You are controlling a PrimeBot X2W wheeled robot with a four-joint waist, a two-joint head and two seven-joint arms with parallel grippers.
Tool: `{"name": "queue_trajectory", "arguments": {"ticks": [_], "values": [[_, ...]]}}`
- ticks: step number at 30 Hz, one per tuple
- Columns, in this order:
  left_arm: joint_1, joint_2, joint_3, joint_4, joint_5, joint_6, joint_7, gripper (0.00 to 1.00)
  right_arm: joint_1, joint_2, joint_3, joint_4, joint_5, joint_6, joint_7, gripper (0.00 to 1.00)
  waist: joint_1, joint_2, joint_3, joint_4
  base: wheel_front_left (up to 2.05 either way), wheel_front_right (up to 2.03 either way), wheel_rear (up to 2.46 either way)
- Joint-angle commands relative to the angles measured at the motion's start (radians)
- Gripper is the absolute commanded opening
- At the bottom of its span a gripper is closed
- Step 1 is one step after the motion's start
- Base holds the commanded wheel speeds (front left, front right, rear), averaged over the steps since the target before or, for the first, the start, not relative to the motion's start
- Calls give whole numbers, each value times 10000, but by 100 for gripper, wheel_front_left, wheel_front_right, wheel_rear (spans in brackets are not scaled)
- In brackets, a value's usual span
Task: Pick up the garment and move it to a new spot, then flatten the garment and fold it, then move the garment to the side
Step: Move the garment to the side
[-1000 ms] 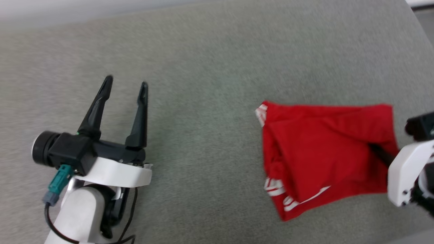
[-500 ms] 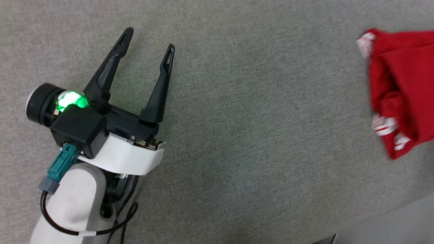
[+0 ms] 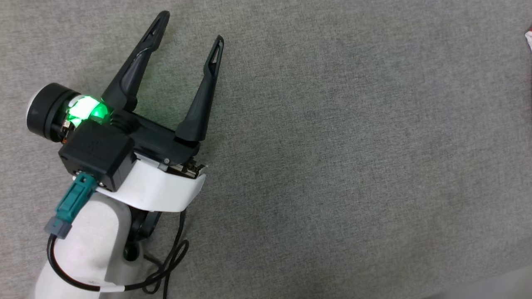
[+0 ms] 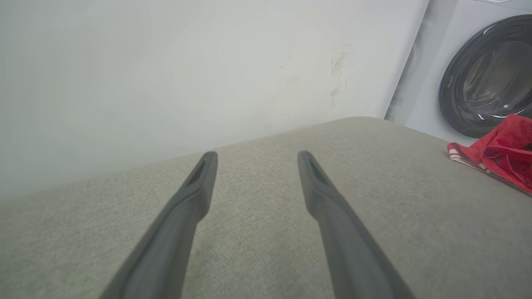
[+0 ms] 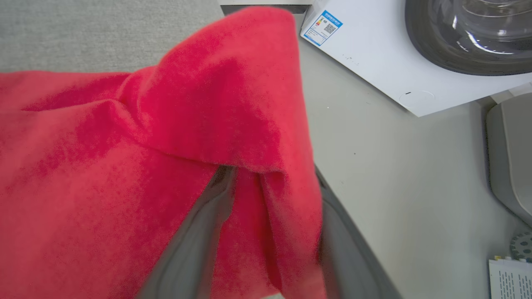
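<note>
My left fingers (image 3: 199,99) hover spread wide over the grey table (image 3: 353,145), holding nothing. The garment (image 5: 124,166) drapes over my right fingers (image 5: 195,241), with a red fold running between them. Their tips are hidden, but the fingers stand apart and do not clamp it. The garment lies at the table's edge, near the washing machine (image 4: 490,74).

The head view looks steeply down on the grey surface (image 3: 353,145), close above the left tool (image 3: 191,27). The left wrist view skims low along that surface toward a wall (image 4: 166,62). The right wrist view sits tight against the garment (image 5: 104,166). Both wrist views take in the washing machine (image 4: 486,79).
</note>
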Motion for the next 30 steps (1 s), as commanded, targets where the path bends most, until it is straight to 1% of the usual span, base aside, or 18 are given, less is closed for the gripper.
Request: {"name": "queue_trajectory", "arguments": {"ticks": [1,4,6,9,11,16,20,21,22,27,30], "values": [[1,-45,6,22,-11,15,-52,100,-176,-8,-152,115,-159,-20,-151,100,-1,0,-102,52,0,0,0],[120,-100,-1,173,-93,80,-208,100,-223,-71,-682,429,-660,-18,-736,100,-1,0,-373,148,0,0,0],[223,-138,11,299,-149,114,-315,100,-263,33,-955,469,-643,-18,-1067,100,-1,0,-613,204,0,0,0],[415,-240,17,527,-279,194,-486,100,-65,22,-1269,391,-817,-18,-1673,100,-1,0,-998,302,0,0,0],[516,-328,14,738,-357,214,-663,100,141,153,-1293,273,-625,-18,-1996,100,-1,0,-1327,417,0,0,0],[898,-479,83,1284,-547,398,-974,100,885,525,-951,-475,-110,-18,-2862,100,-1,0,-2172,650,0,0,0],[1392,-610,249,1676,-704,653,-1155,100,1581,1070,-577,-1194,12,-18,-3489,100,-1,0,-2876,795,0,0,0],[1511,-654,298,1795,-757,725,-1210,100,1778,1255,-481,-1361,15,-18,-3589,100,-1,0,-3092,858,0,0,0],[1825,-696,414,1961,-838,880,-1286,100,2166,1620,-343,-1800,-118,-18,-3782,100,-1,0,-3432,955,0,0,0],[2576,-749,635,2271,-957,1244,-1422,100,3265,2573,-85,-2851,-527,-18,-3968,100,-1,0,-4211,1257,0,0,0],[2989,-767,734,2443,-1046,1356,-1494,100,3930,3197,31,-3489,-1011,-17,-3896,100,-1,0,-4606,1494,0,0,0]]}}
